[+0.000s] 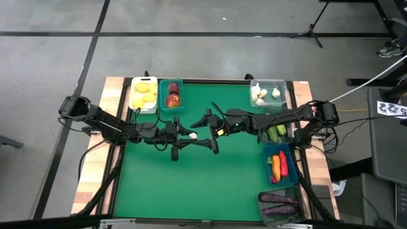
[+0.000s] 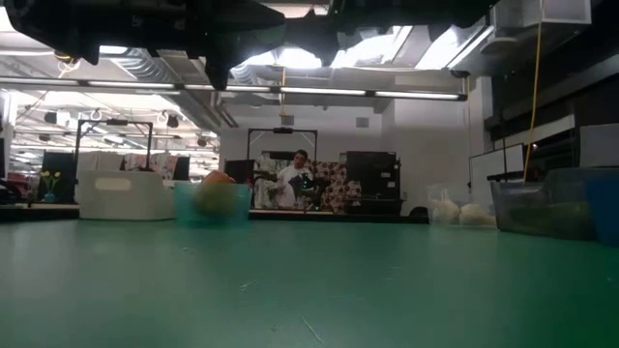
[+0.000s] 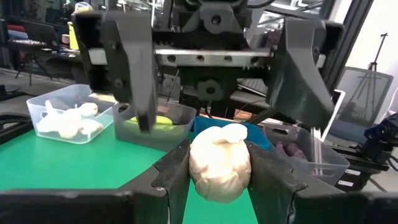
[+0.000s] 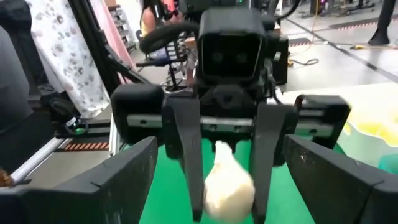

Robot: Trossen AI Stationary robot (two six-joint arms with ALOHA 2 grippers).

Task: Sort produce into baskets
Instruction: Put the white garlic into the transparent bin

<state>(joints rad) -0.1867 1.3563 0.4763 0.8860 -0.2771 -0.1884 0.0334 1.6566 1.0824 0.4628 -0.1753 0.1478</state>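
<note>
Garlic bulb (image 3: 220, 163) sits clamped between the two fingers of the left gripper (image 1: 189, 134), held up off the green mat (image 1: 191, 184), near mat centre. Right gripper (image 1: 205, 121) faces it head-on just beside the bulb, jaws spread wide, fingers either side of the bulb's line but not touching it; nothing held. Both grippers meet roughly at mat centre, well clear of every bin. Relative to the bulb: white bin (image 1: 144, 94) with yellow lemons and teal bin (image 1: 171, 95) with red apples lie at the mat's far edge on the left arm's side; clear bin (image 1: 268, 93) with more white garlic at the far edge on the right arm's side. Cucumbers (image 1: 277, 132) in a bin under the right arm, then blue bin (image 1: 280, 166) with carrots and chilies, then dark grey bin (image 1: 280, 205) with eggplants, all along the mat's right edge. Person (image 2: 294, 180) visible in the room beyond the table in the low view.
</note>
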